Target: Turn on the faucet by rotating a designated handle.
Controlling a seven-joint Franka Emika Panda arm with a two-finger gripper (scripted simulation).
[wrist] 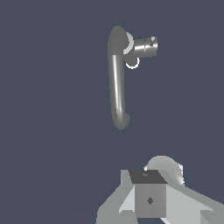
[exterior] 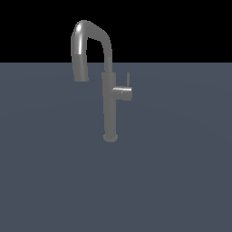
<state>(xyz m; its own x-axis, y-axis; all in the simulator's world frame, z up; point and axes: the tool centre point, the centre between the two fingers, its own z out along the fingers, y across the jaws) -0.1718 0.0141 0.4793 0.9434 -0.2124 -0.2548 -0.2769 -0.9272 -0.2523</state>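
The faucet (exterior: 109,108) stands upright in the middle of the exterior view, a slim grey pillar on a small round base (exterior: 110,137). Its arched spout (exterior: 80,54) curves over toward the exterior view's left. The handle (exterior: 123,93) is a short cylinder stub jutting toward the exterior view's right, with a thin rod lever (exterior: 128,78) pointing straight up. The wrist view looks down on the faucet (wrist: 116,83) from well above, with the handle (wrist: 144,47) beside the pillar's top. Gripper fingers show only in the wrist view.
The faucet stands on a flat grey-blue surface (exterior: 181,172) that runs to a black background at the horizon. A pale grey blocky part of the gripper (wrist: 151,197) fills one edge of the wrist view, apart from the faucet.
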